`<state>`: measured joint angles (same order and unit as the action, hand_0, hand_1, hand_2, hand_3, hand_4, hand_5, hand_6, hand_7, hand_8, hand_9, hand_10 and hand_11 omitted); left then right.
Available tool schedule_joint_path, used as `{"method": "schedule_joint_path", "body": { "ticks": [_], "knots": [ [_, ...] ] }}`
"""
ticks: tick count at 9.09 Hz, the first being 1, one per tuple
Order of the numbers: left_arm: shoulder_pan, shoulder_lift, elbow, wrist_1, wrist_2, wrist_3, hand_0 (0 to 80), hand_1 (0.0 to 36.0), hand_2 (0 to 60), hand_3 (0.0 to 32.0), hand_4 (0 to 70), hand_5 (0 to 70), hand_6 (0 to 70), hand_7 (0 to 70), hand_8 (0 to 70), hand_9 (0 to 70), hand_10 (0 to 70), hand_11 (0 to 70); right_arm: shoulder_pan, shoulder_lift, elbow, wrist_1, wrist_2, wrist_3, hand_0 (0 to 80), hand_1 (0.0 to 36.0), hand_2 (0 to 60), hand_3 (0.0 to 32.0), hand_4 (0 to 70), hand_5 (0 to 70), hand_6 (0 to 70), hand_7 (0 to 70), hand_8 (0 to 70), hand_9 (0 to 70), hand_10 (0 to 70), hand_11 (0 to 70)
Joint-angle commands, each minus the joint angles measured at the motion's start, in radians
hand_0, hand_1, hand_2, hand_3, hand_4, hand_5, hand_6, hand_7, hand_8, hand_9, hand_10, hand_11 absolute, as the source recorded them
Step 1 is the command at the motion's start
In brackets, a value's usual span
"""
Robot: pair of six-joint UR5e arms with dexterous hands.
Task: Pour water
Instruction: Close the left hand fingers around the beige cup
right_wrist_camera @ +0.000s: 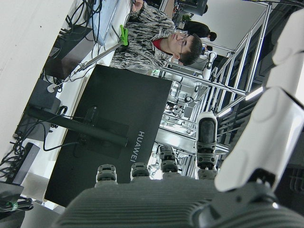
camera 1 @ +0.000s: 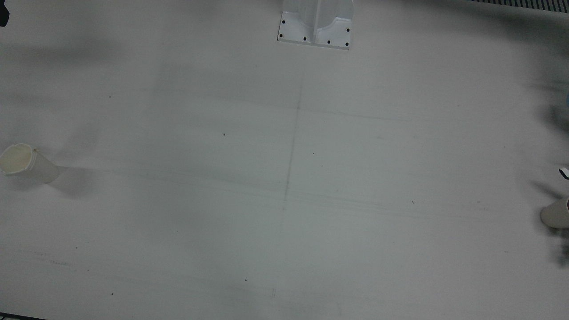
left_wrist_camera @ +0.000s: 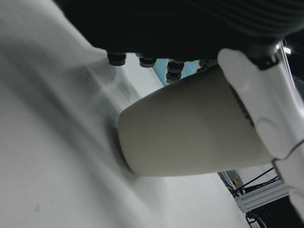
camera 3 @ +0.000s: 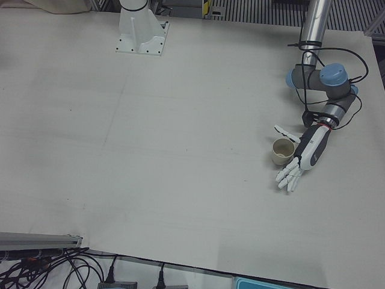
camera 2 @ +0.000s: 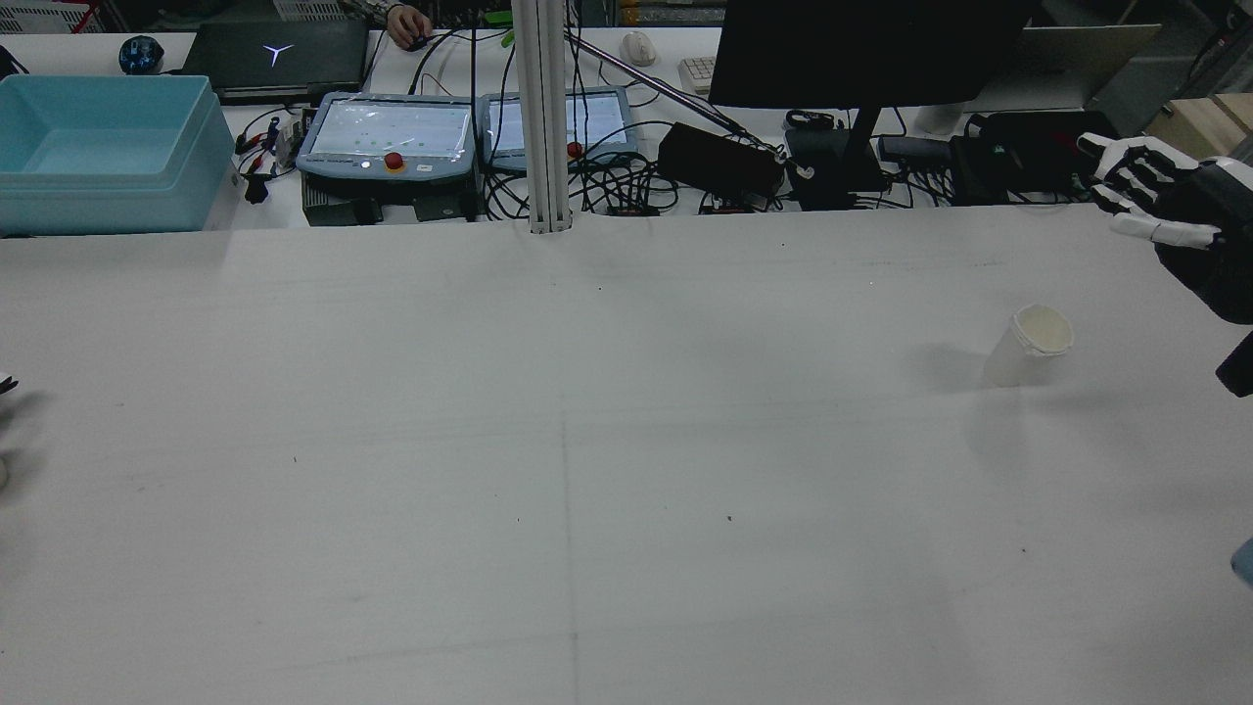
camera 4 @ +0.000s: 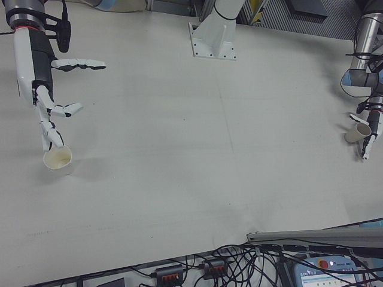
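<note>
The white table [camera 2: 587, 441] filled nearly every view, its surface scuffed and crossed by a faint seam down the middle. A white mounting bracket [camera 1: 315, 26] stood bolted at twelve o'clock in the front view.

The right arm [camera 4: 27, 24] reached in at ten o'clock of the right-front view. Its right hand [camera 4: 45, 89] hung above the table with the fingers spread apart and nothing in them, the fingertips pointing level out over the table's edge, higher than a paper cup. In the rear view the same hand sat at two o'clock, raised and well apart from the cup below it.

The left arm [camera 3: 322, 78] came down at two o'clock in the left-front view. Its left hand [camera 3: 304, 159] lay low with the fingers stretched out straight, just beside a second cup, with one finger [camera 3: 287, 130] reaching round the cup's far side. The left hand view showed a white finger [left_wrist_camera: 259, 95] against the cup's wall, but whether the hand actually gripped it could not be told.

The right cup [camera 4: 58, 158] stood upright and looked empty, at eight o'clock in the right-front view and nine o'clock in the front view. The left cup [camera 3: 281, 151] stood upright at three o'clock in the left-front view, its contents not visible.
</note>
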<state>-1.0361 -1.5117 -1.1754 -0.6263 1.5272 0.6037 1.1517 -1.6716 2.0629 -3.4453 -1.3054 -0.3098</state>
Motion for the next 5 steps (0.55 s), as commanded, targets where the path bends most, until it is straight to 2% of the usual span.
{"method": "schedule_joint_path", "body": {
  "ticks": [1, 2, 4, 5],
  "knots": [
    [0.002, -0.005, 0.000, 0.019, -0.044, -0.028, 51.2, 11.0, 0.0, 0.0, 23.1, 48.6, 4.7, 12.9, 0.0, 1.1, 2.5, 5.0, 0.000, -0.004, -0.003, 0.000, 0.000, 0.000, 46.1, 11.2, 9.7, 0.0, 4.8, 54.2, 6.7, 12.8, 2.8, 3.2, 2.9, 5.3],
    [0.001, -0.005, 0.000, 0.028, -0.044, -0.030, 55.0, 14.0, 0.2, 0.0, 29.3, 70.0, 5.9, 14.3, 0.1, 1.4, 3.5, 6.6, 0.000, -0.005, -0.003, 0.000, 0.000, 0.000, 45.9, 11.2, 10.0, 0.0, 4.8, 53.8, 6.5, 12.5, 2.7, 3.2, 2.9, 5.3],
    [0.002, -0.007, 0.000, 0.039, -0.056, -0.044, 53.7, 12.3, 3.8, 0.0, 44.7, 70.0, 8.7, 19.2, 0.7, 2.4, 4.4, 7.4, 0.002, -0.007, -0.004, 0.000, 0.000, 0.002, 45.9, 10.9, 9.2, 0.0, 4.9, 54.3, 6.5, 12.2, 2.7, 3.1, 2.9, 5.3],
    [0.001, -0.007, -0.001, 0.040, -0.058, -0.054, 51.1, 8.7, 4.4, 0.0, 58.9, 70.0, 10.4, 21.5, 1.0, 2.9, 4.8, 7.4, 0.002, -0.007, -0.004, 0.000, 0.000, 0.002, 46.0, 10.8, 9.1, 0.0, 5.0, 54.3, 6.5, 12.1, 2.8, 3.3, 2.9, 5.3]
  ]
}}
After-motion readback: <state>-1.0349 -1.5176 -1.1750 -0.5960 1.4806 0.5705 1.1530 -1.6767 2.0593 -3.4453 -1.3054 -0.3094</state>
